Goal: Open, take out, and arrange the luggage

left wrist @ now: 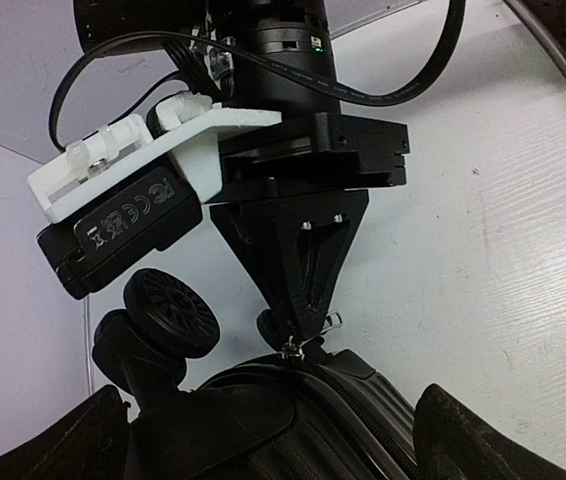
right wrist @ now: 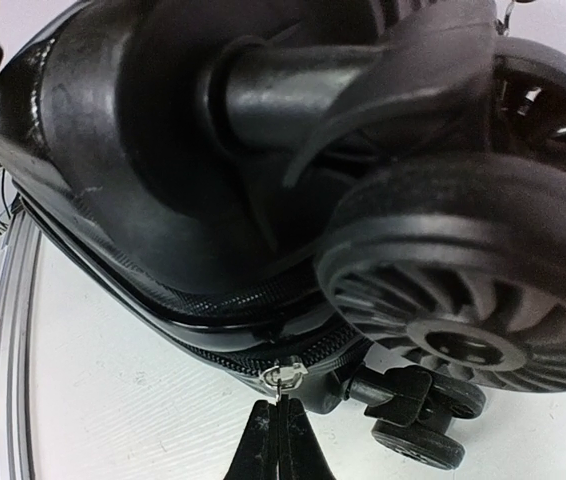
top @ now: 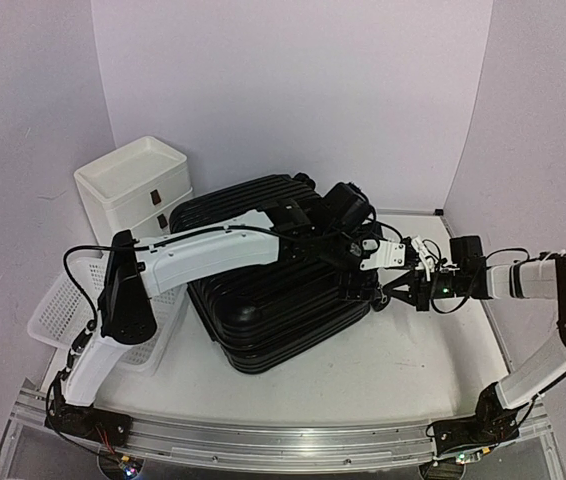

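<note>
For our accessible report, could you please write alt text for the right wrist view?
The right end effector, closed, pinches the silver zipper pull on the edge of the black suitcase. A large caster wheel fills the right foreground, with the white table below.

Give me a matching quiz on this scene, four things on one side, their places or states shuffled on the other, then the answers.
1. large black hard-shell ribbed suitcase
2. white three-drawer plastic box
3. white perforated plastic basket
4. right gripper

A. near left side of the white table
B. shut, tips at the small silver zipper pull
C. middle of the table
D. far left, behind the basket

Pairs: 1-C, 2-D, 3-A, 4-B
</note>
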### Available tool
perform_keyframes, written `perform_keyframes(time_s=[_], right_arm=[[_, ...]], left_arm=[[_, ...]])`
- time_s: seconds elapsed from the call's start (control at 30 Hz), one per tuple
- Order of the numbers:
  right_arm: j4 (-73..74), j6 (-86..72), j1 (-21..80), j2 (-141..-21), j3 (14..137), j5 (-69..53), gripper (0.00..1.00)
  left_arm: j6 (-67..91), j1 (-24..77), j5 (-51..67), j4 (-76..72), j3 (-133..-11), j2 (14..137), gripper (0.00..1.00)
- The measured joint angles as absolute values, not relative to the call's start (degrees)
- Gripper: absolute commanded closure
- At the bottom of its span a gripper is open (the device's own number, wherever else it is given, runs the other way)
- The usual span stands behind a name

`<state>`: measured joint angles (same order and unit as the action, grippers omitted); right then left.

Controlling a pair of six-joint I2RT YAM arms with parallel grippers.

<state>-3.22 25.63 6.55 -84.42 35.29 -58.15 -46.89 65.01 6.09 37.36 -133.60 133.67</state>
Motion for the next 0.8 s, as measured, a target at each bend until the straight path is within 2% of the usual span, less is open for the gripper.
perform_keyframes(time_s=[0.13, 0.4, 0.7, 0.8], right_arm=[[-3.2, 24.6, 6.8, -82.8, 35.0, -55.5, 1.00], [-3.9, 26.2, 5.3, -83.9, 34.8, -57.1, 1.00], [-3.1, 29.2, 0.1, -97.8, 43.9, -72.0, 1.00], [-2.7, 30.2, -2.2, -102.7, 49.1, -71.8, 1.00]], left_arm=[[-48.0, 65.9, 2.6, 39.3, -137.2, 136.0, 0.09], [-49.1, 67.0, -2.8, 38.2, -134.4, 135.1, 0.08], [-47.7, 67.2, -3.1, 35.3, -131.0, 133.6, 0.12], [-47.5, 67.1, -2.9, 36.1, -130.3, 133.0, 0.12]])
